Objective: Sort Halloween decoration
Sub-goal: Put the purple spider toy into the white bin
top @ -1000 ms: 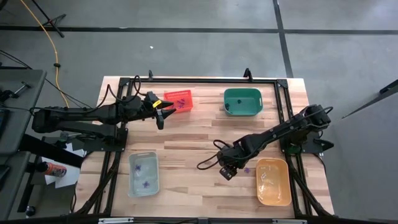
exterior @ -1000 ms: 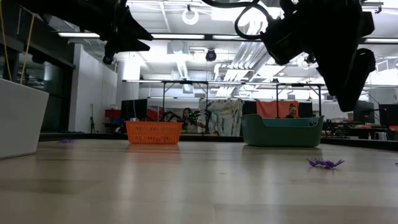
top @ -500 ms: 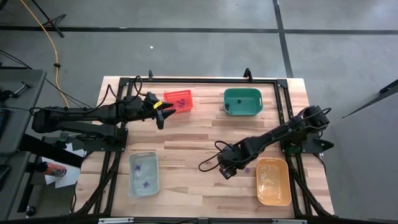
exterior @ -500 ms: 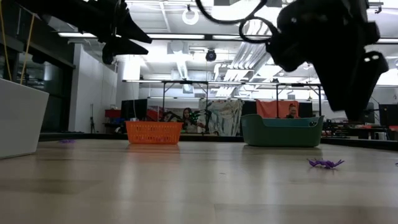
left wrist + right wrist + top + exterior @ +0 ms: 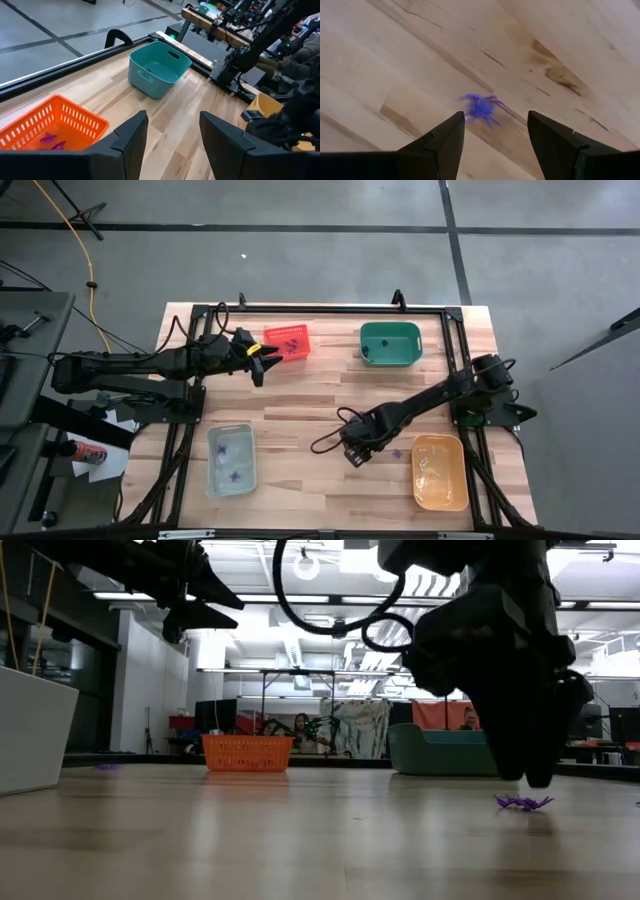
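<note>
A tiny purple spider-like decoration (image 5: 481,108) lies flat on the bare wood, also showing in the low view (image 5: 523,803). My right gripper (image 5: 494,120) hangs just above it, pointing steeply down and open, one finger on either side of it and touching nothing (image 5: 530,755) (image 5: 358,450). My left gripper (image 5: 172,120) stands open in the air beside the red basket (image 5: 288,342), which has purple trinkets in it (image 5: 52,141). More purple trinkets (image 5: 235,474) lie in the clear bin (image 5: 213,480). A small dark one (image 5: 368,352) sits in the green bin (image 5: 405,330).
An orange bin (image 5: 440,471) stands right of my right gripper near the table's right edge. A dark frame (image 5: 330,308) runs around the tabletop. Bare wood (image 5: 300,410) stretches across the middle between the bins. A person sits in the room beyond the table (image 5: 468,720).
My right gripper has come down toward the purple decoration on the table and shifted slightly toward the table's left edge, staying open. My left gripper has rolled a little about its own axis without leaving its place. The decoration has not moved.
</note>
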{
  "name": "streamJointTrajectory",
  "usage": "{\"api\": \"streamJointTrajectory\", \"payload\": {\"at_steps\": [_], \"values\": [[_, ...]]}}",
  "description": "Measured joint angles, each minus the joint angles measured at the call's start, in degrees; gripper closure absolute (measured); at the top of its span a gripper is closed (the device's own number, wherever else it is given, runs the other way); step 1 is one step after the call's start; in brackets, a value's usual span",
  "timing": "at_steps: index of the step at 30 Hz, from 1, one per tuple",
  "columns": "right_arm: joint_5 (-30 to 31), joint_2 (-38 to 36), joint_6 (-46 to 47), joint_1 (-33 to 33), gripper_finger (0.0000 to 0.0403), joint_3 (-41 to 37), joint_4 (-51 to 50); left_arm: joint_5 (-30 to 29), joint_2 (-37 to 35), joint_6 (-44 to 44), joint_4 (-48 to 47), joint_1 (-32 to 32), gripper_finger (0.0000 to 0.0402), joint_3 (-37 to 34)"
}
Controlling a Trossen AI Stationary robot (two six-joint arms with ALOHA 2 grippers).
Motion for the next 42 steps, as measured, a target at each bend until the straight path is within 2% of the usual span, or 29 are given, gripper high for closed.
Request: {"api": "streamJointTrajectory", "payload": {"at_steps": [7, 12, 15, 19, 21, 25, 31, 34, 36, 39, 42], "values": [[-2.99, 3.46, -0.1, 0.5, 0.019, 0.26, 1.63, -0.49, 0.0, 0.35, 0.07, 0.0, 0.0229, 0.0], [0.52, 4.7, -0.44, 1.86, 0.0201, 0.35, 0.96, -2.09, -0.25, 0.31, 0.48, 0.0, 0.0229, 0.0], [2.83, 4.77, -0.47, 2.83, 0.0246, 0.26, 0.31, -2.65, -0.49, 0.81, 4.79, 0.0, 0.0229, 0.02], [6.71, 4.8, -1.89, 4.72, 0.0356, 0.26, -1.83, -5.35, -0.8, 4.34, 9.72, 0.0, 0.0229, 1.29], [8.89, 4.16, -3.42, 5.79, 0.039, 0.15, -2.33, -7.02, -0.79, 5.56, 9.3, 0.02, 0.0229, 2.94], [14.04, 1.57, -5.05, 7.19, 0.0394, -0.16, -2.25, -8.94, -0.79, 8.83, 9.0, 0.01, 0.0229, 6.24], [27.37, -6.0, -10.99, 6.39, 0.0402, -0.11, -1.44, -8.28, -0.79, 10.47, 7.98, 0.0, 0.0229, 10.56], [34.81, -9.21, -16.95, 4.7, 0.0402, -0.13, 4.14, -4.38, -0.86, 9.58, 6.68, -0.04, 0.0229, 11.19], [36.65, -10.16, -23.94, 2.99, 0.0402, -0.11, 11.82, 0.4, -1.61, 7.34, 5.21, -0.04, 0.0229, 11.23], [32.14, -10.18, -34.32, 0.36, 0.0402, -0.11, 27.96, 6.09, -3.59, 4.71, 3.4, -0.07, 0.0229, 11.28], [28.15, -8.28, -40.81, -1.14, 0.0402, 0.14, 43.77, 8.31, -6.55, 3.09, 2.77, -0.05, 0.0229, 11.28]]}}
